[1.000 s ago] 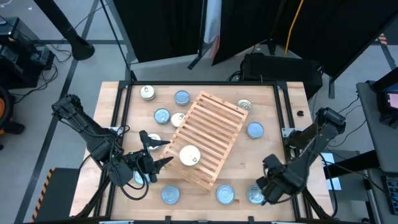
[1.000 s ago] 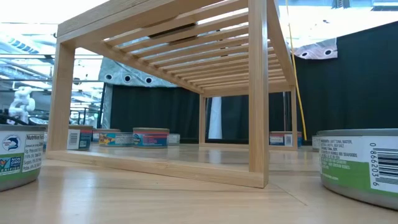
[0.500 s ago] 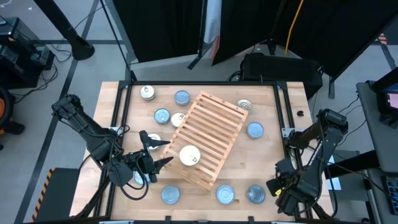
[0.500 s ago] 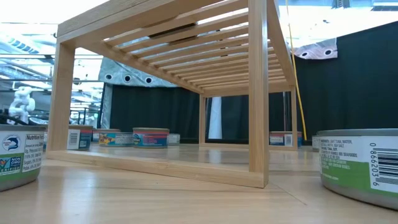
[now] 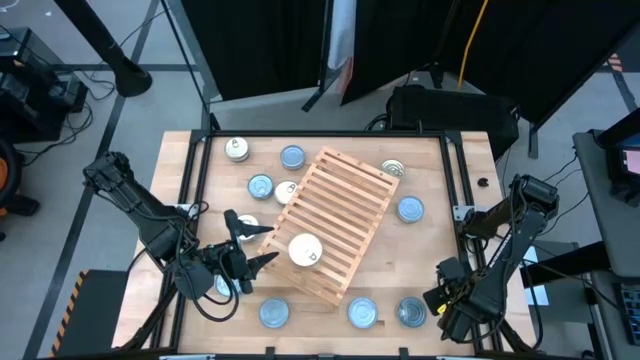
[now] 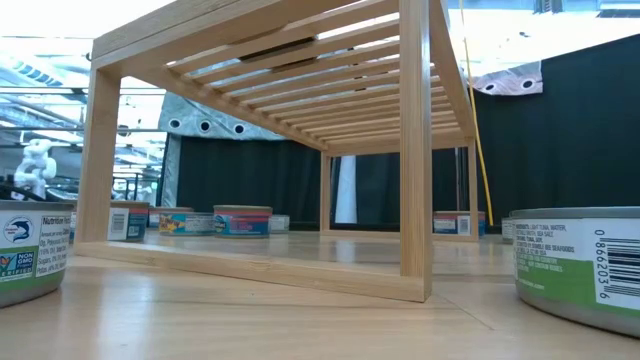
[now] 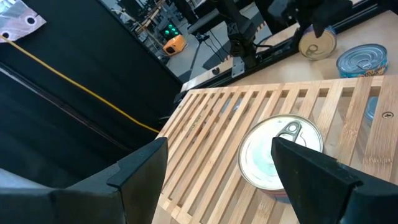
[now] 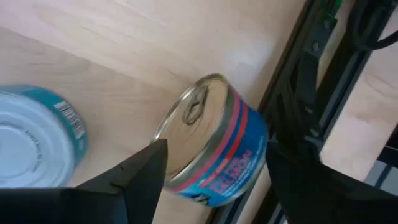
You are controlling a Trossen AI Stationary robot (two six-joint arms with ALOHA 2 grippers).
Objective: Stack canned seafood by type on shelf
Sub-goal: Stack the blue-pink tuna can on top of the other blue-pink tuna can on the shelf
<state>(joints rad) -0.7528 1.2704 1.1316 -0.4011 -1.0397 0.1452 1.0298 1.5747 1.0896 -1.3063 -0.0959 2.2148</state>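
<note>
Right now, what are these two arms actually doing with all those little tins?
They are sorting tins onto the slatted wooden shelf. So far one white-topped tin sits on it; the other tins lie scattered on the table around it. The left tool is open at the shelf's edge, facing that tin. The right tool, also open, sits at the table's near right corner, beside a silver-topped tin, holding nothing.

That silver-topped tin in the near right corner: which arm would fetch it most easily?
The right one, probably. The right gripper hangs open just beside the silver-topped tin, which shows at the left edge of its wrist view. The left gripper waits open across the table, by the shelf.
</note>
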